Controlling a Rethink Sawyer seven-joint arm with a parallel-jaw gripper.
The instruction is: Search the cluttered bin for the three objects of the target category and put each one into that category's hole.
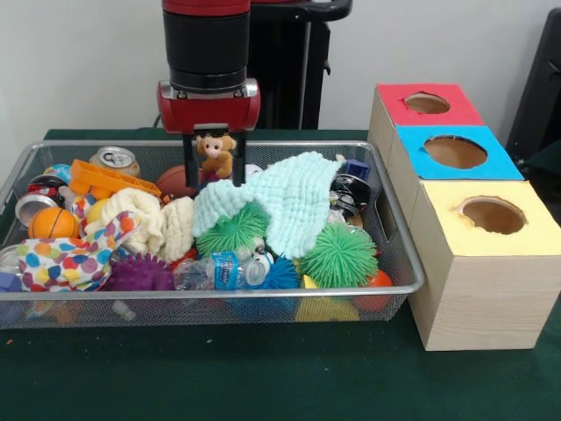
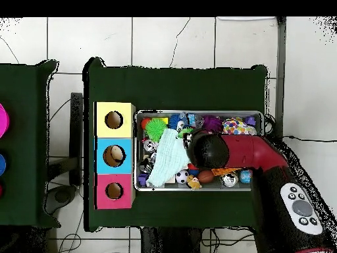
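Tool [image 1: 216, 160] is open in front of a small monkey toy [image 1: 215, 153], lowered into the bin [image 1: 412, 263] on the bench. Looks like the reach step: next move needs a grasp on an object, which one cannot be told.

Bin [image 1: 399, 263]: silver wire mesh, rounded metal rim, slight sheen. Mint cloth [image 1: 294, 197]: soft waffle-textured fabric, matt. Cream cloth [image 1: 145, 219]: nubby terry. Green spiky balls [image 1: 340, 256]: rubbery, many thin strands. Water bottle [image 1: 219, 270]: clear glossy plastic, paper label. Drink can [image 1: 114, 159]: bright metal top. Monkey toy [image 1: 216, 153]: brown plush. Boxes [image 1: 478, 298]: pale wood sides with visible grain, matt coloured tops. Table cover [image 1: 263, 377]: dark green, matt, felt-like. Gripper [image 1: 214, 171]: glossy red housing, black fingers.
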